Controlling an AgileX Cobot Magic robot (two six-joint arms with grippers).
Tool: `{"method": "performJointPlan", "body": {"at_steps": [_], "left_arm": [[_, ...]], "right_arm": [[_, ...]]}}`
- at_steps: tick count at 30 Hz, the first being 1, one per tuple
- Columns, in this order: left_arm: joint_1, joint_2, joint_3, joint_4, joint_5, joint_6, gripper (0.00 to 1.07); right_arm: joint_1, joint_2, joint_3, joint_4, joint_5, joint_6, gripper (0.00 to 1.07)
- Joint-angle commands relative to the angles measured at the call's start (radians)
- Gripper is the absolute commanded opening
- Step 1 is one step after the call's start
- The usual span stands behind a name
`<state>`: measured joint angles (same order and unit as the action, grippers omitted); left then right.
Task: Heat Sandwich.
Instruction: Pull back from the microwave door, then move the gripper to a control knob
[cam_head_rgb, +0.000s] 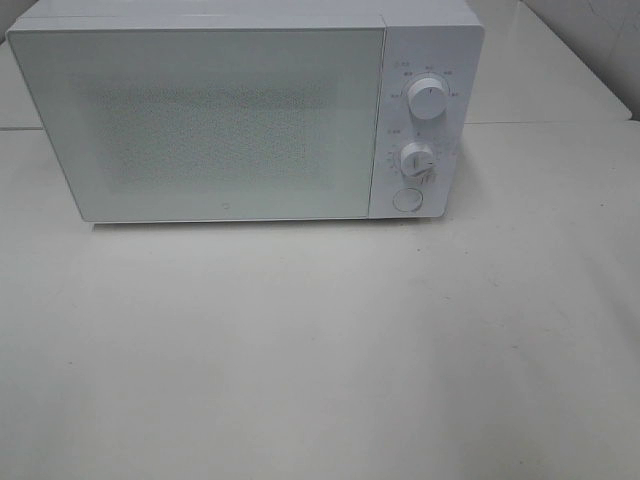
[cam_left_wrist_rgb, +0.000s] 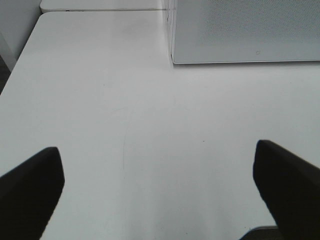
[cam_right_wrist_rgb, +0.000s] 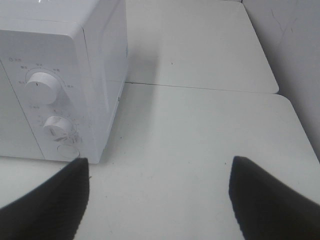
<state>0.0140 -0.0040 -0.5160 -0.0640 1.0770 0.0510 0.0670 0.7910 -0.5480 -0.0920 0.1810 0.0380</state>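
**Ops:** Left gripper (cam_left_wrist_rgb: 157, 152), state?

**Me:** Released. I see both dark fingers (cam_left_wrist_rgb: 30, 190) spread wide, with only bare white table (cam_left_wrist_rgb: 150, 115) between them. It hangs over the table. The microwave (cam_head_rgb: 240, 110) has its front-left corner ahead of it, well apart.

**Ops:** Right one?

**Me:** Right gripper (cam_right_wrist_rgb: 160, 162) is spread too, nothing in the jaws, table under it. It sits off the microwave's control-panel side. One finger (cam_right_wrist_rgb: 45, 205) is near the panel's lower corner. I can't tell whether there's a gap, but it looks clear of it.

**Ops:** Microwave itself?

**Me:** Upright, toward the back of the table, door (cam_left_wrist_rgb: 245, 30) flush shut. Controls are on a strip right of the door, in one column: upper knob (cam_head_rgb: 430, 97), lower knob (cam_head_rgb: 416, 159), round button (cam_head_rgb: 406, 200) at the bottom. The upper knob's mark points straight up. A tabletop seam (cam_right_wrist_rgb: 200, 86) runs across beside the microwave's right side.

**Ops:** Sandwich?

**Me:** I can't place it from any of my three views. The door's dotted panel reads opaque on the high cam, so I can't tell whether it's inside.
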Motion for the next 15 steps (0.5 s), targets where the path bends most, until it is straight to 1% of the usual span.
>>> {"method": "performJointPlan", "body": {"at_steps": [1,4,11,13,14,15], "left_arm": [[0.003,-0.021,0.000,-0.004,-0.010,-0.001,0.98],[0.003,-0.021,0.000,-0.004,-0.010,-0.001,0.98],[0.003,-0.021,0.000,-0.004,-0.010,-0.001,0.98],[0.003,-0.021,0.000,-0.004,-0.010,-0.001,0.98],[0.003,-0.021,0.000,-0.004,-0.010,-0.001,0.98],[0.003,-0.021,0.000,-0.004,-0.010,-0.001,0.98]], "right_arm": [[-0.006,0.047,-0.005,-0.002,-0.088,0.003,0.75],[-0.006,0.107,-0.005,-0.002,-0.173,0.008,0.75],[-0.006,0.186,-0.002,-0.002,-0.282,0.014,0.75],[-0.006,0.222,0.029,-0.002,-0.404,0.014,0.75],[-0.006,0.222,0.029,-0.002,-0.404,0.014,0.75],[-0.005,0.232,0.048,-0.002,-0.450,0.014,0.75]]}}
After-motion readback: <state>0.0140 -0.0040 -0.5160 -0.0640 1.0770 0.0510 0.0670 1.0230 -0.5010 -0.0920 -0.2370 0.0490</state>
